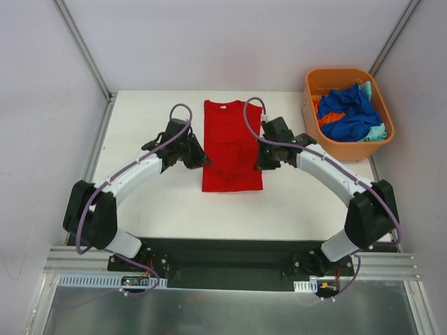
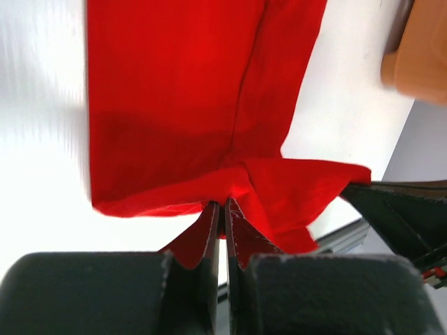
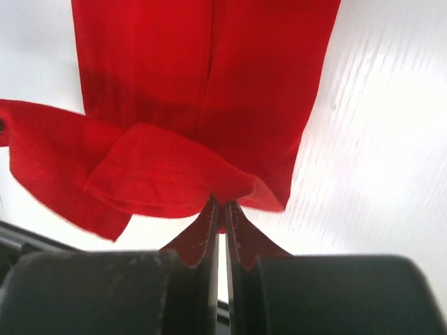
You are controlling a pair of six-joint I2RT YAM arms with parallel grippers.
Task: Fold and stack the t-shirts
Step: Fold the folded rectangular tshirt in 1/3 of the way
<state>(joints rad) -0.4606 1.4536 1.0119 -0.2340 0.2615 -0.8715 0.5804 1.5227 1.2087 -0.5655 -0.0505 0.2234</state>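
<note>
The left gripper point(image 1: 198, 160) pinched the left edge of the red shirt point(image 1: 230, 136), which lay as a narrow strip at the middle of the worktop point(image 1: 160, 202), and the right gripper point(image 1: 260, 159) pinched its right edge. I judged this first shirt only half folded. The other shirts point(image 1: 349, 112) sat heaped in the tub point(image 1: 347, 149) at the far right corner, with nothing stacked.
</note>
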